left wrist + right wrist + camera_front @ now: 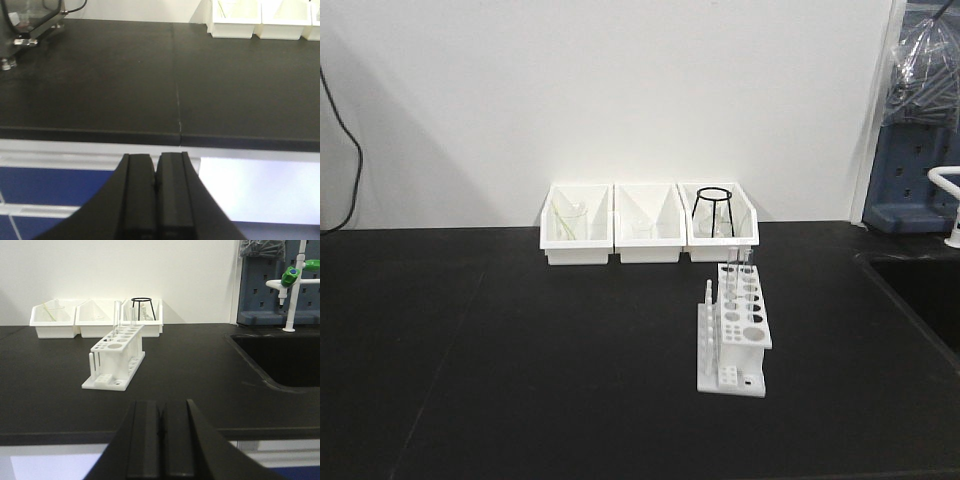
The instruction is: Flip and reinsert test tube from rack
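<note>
A small white plastic test-tube rack is set on a black bench top, right of centre, its length running front to back. A row of upright pegs is carried along its left side. Two slim clear glass test tubes are stood upright in holes at the rack's far end. Behind the rack, apart from it, three white rectangular plastic bins are lined side by side against the wall. A black wire tripod stand is held in the right-hand bin. A recessed sink is let into the bench at the right, with a blue pegboard behind it.
</note>
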Available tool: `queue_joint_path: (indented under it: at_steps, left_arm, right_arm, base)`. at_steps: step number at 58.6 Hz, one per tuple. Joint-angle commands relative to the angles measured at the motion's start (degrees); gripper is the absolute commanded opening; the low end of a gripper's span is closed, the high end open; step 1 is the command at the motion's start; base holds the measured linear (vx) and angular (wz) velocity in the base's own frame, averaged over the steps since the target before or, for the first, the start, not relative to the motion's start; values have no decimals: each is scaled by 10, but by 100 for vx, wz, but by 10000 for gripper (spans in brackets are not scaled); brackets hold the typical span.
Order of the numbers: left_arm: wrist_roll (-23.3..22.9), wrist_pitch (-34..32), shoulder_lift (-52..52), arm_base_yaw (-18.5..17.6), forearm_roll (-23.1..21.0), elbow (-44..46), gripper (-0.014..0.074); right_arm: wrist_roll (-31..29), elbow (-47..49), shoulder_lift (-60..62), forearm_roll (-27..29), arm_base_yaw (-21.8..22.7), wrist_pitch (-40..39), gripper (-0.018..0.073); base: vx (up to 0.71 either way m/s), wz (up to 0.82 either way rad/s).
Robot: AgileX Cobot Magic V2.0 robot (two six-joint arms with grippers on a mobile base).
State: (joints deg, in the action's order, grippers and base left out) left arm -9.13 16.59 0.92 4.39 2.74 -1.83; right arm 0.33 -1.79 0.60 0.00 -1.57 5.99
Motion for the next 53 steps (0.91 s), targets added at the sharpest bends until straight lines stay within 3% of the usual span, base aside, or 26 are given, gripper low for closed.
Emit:
queue_joint_path:
  at_steps: [1,53]
  left_arm:
    - [0,-50,6,-4,-2,0,-6]
    - [0,-50,6,-4,-2,0,-6]
  right_arm:
    - [-3,0,6,-5,4,-51,-8]
    - [-3,0,6,-5,4,-51,-8]
  base:
    - [29,-6]
    - [25,-1]
